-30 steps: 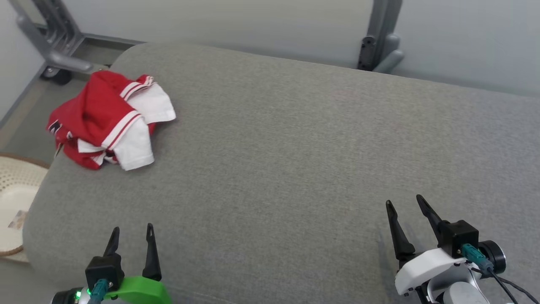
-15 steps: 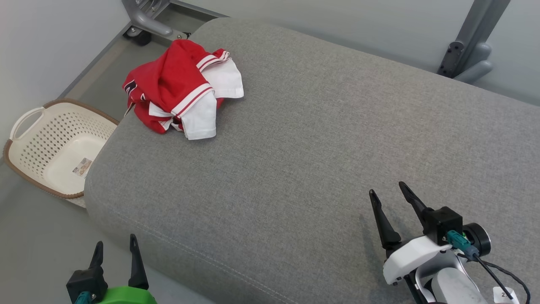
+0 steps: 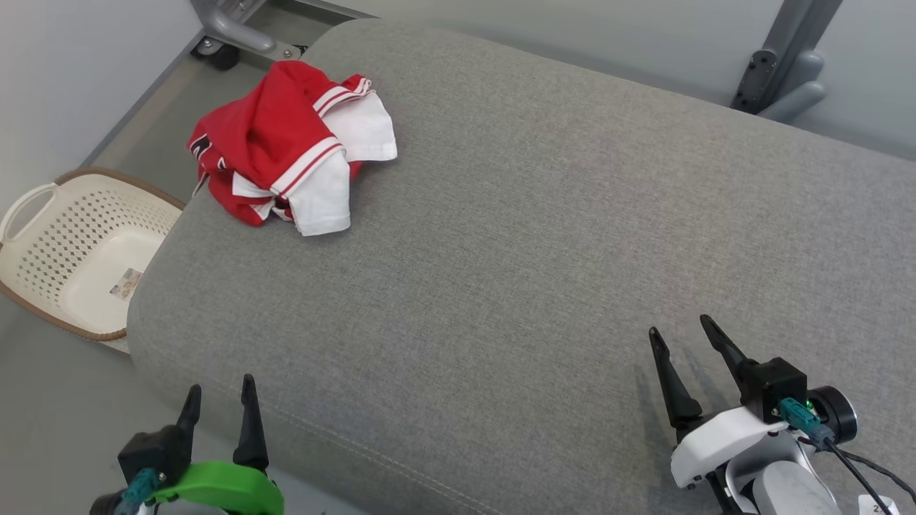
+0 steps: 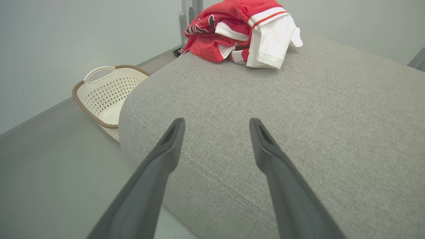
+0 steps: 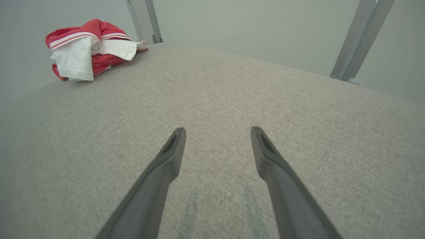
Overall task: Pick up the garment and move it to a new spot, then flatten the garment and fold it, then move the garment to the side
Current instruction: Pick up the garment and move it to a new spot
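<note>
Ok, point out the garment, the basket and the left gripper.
garment [image 3: 275, 136], head view, on its red body fabric.
basket [image 3: 64, 236], head view, on its perforated side wall.
left gripper [image 3: 221, 383], head view, midway between its fingertips.

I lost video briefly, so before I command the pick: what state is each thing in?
garment: crumpled in a heap at the far left corner of the cushion, not held, not flattened.
left gripper: open, empty, by the cushion's near left corner.
right gripper: open, empty, low over the cushion's near right part.
basket: upright on the floor left of the cushion, no clothes inside.
</note>
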